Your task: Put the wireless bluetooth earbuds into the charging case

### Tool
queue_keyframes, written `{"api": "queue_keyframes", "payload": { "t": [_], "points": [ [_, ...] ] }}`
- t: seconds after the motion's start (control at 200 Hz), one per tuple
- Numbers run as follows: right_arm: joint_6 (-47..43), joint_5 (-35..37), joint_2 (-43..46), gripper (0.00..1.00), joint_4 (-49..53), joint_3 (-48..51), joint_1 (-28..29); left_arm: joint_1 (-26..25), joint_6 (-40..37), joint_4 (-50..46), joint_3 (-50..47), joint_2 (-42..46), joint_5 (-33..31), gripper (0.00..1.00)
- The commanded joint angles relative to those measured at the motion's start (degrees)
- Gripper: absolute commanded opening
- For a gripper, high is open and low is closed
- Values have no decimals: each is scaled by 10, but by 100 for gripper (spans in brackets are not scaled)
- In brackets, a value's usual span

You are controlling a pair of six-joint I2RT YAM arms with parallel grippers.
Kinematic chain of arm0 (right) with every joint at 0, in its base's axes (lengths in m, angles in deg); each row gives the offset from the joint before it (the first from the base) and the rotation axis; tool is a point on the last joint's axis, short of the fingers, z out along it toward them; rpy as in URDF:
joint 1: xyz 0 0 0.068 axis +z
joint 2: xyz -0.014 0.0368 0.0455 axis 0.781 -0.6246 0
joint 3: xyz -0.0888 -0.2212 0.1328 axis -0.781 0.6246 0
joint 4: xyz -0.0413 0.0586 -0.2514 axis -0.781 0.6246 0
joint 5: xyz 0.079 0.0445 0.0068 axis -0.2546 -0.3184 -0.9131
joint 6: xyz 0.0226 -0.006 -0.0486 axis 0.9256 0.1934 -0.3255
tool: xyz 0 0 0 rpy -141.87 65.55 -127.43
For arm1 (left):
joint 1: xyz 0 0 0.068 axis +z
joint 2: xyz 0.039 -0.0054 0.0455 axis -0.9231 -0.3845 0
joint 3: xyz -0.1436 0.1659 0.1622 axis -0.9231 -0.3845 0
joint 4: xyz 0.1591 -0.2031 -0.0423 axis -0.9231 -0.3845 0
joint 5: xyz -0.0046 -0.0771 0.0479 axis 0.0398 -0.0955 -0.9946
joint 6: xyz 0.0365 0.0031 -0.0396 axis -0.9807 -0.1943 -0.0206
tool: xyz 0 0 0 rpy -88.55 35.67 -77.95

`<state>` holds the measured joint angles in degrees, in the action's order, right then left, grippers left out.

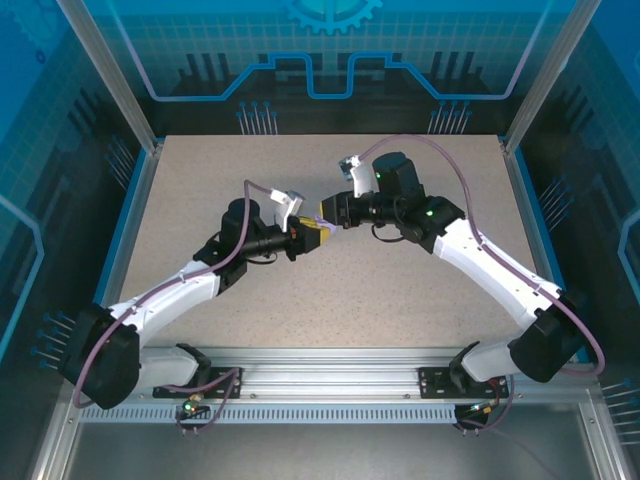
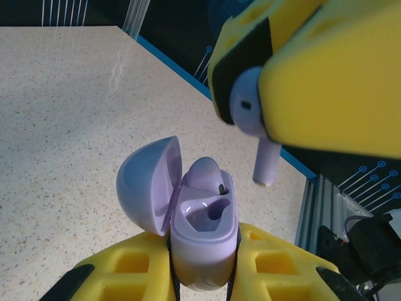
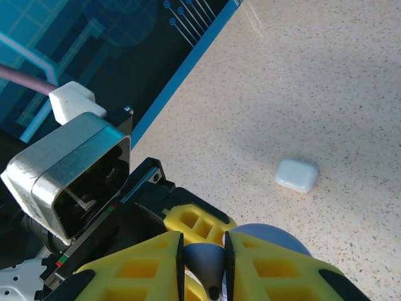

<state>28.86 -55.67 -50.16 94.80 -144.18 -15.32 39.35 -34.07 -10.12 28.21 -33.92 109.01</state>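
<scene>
Case (image 2: pixel 203 241) sits between left gripper (image 2: pixel 203 276) fingers; one earbud (image 2: pixel 207 174) in it, second earbud (image 2: pixel 257 125) above, in right gripper (image 3: pixel 203 263).

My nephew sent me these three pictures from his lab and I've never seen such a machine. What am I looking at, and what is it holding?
These are two robot arms bolted at the near edge of a speckled table, each ending in a yellow two-finger gripper. One picture looks down from above; the other two come from small cameras on the wrists.

The left gripper is shut on a lavender charging case with its lid flipped open. One earbud already sits inside; the slot beside it is empty.

The right gripper pinches a second earbud, stem pointing down, above and to one side of the case.

In the right wrist's picture, a small white case lies by itself on the table.
</scene>
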Motion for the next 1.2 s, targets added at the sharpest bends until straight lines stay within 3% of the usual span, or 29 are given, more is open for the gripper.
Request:
{"api": "queue_keyframes", "payload": {
  "t": [0.0,0.39,0.845,1.196],
  "points": [
    [-18,2,10,24,8,-20,9,-6,-19,-5,24,19,19,19],
    [-53,36,9,24,39,-34,22,-10,-19,-16,33,31,31,19],
    [-78,27,17,24,49,-34,24,-11,-19,-41,49,29,26,19],
    [-83,24,22,35,56,-35,25,-11,-17,-39,55,33,27,19]
  ]
}}
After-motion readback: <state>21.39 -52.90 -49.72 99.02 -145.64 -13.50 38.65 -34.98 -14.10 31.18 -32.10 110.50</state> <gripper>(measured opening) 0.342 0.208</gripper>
